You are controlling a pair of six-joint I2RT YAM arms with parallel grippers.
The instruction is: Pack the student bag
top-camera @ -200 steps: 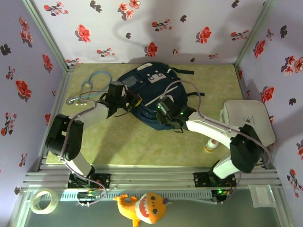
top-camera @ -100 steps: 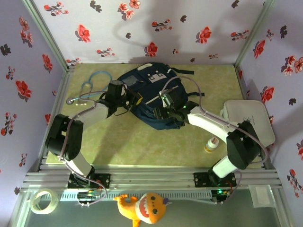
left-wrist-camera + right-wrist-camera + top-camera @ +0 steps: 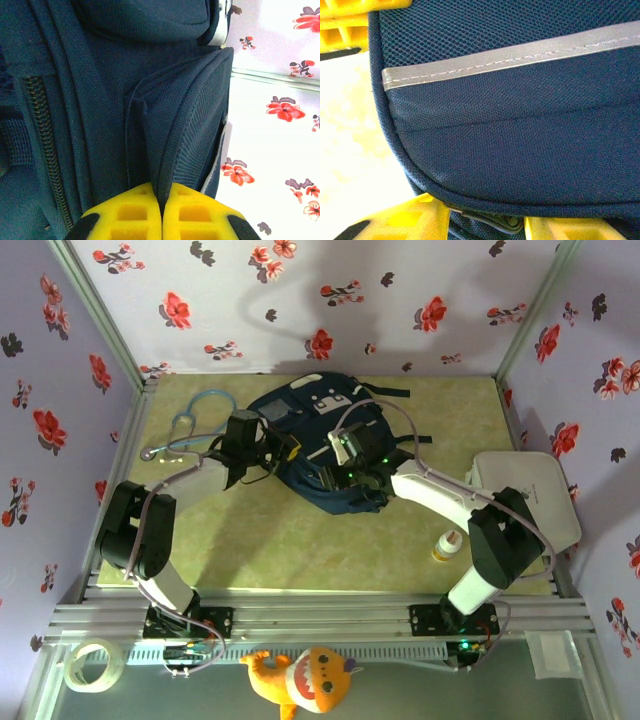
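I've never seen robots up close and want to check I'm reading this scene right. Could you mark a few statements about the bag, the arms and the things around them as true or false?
1. The left fingers pinch a fold of the student bag. True.
2. The stethoscope is inside the bag. False: it lies on the table, to the left of the bag.
3. A white case sits at the table's right edge. True.
4. The right fingers hold the small bottle. False: they are at the bag's edge, and the bottle stands on the table apart from them.
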